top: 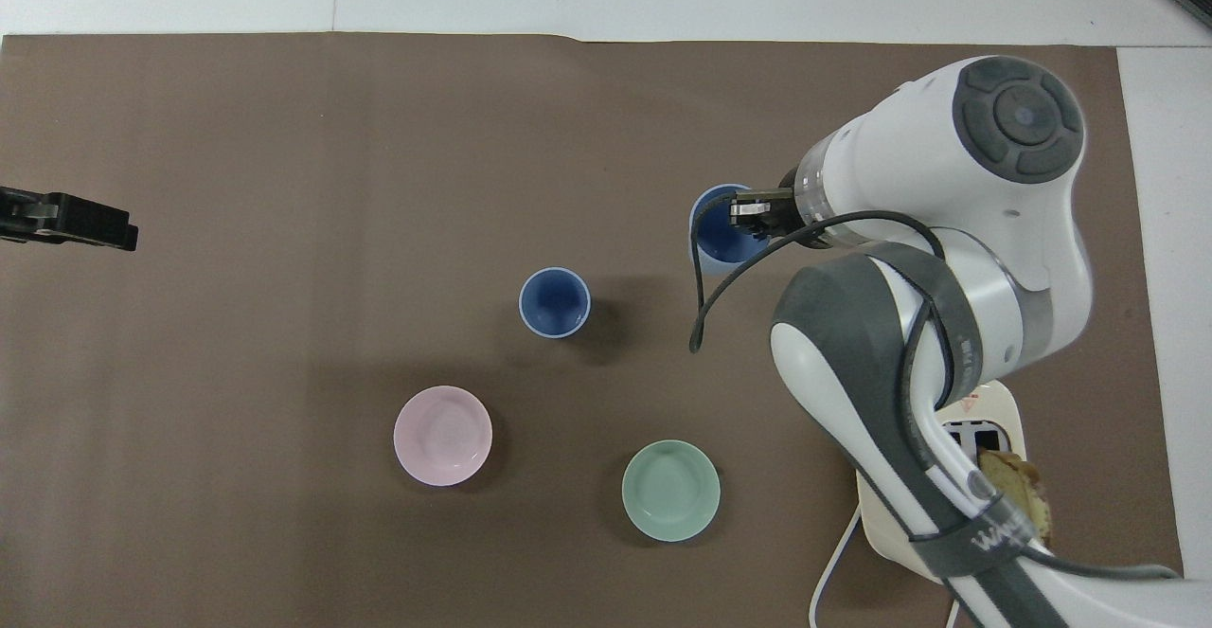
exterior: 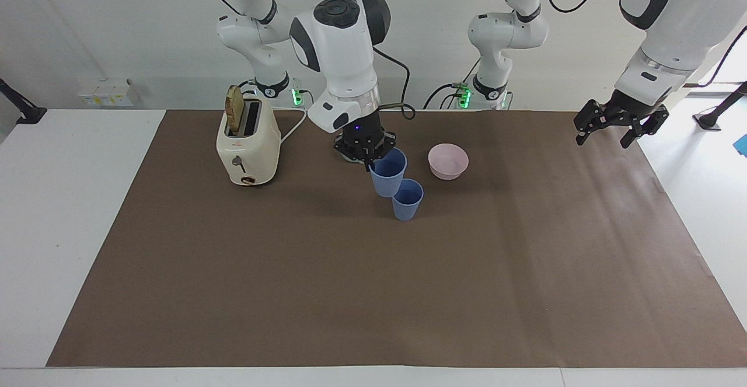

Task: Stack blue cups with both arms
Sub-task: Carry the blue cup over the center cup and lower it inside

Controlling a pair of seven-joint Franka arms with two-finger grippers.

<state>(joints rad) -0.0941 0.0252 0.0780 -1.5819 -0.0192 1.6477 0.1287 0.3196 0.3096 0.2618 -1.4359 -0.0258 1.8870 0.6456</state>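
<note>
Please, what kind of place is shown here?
Probably a robot lab: two white arms at a table with a brown mat, a toaster, bowls and blue cups laid out for practice.

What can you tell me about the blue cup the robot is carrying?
The carried blue cup is a plain matte periwinkle tumbler with no handle, wider at the rim than at the base, and looks like plastic. Nothing shows inside it. It hangs in the air, roughly upright, mouth up. The right gripper pinches its rim with shut jaws, one finger inside. It is over the brown mat, close to the other blue cup standing there, but not yet in it.
</note>
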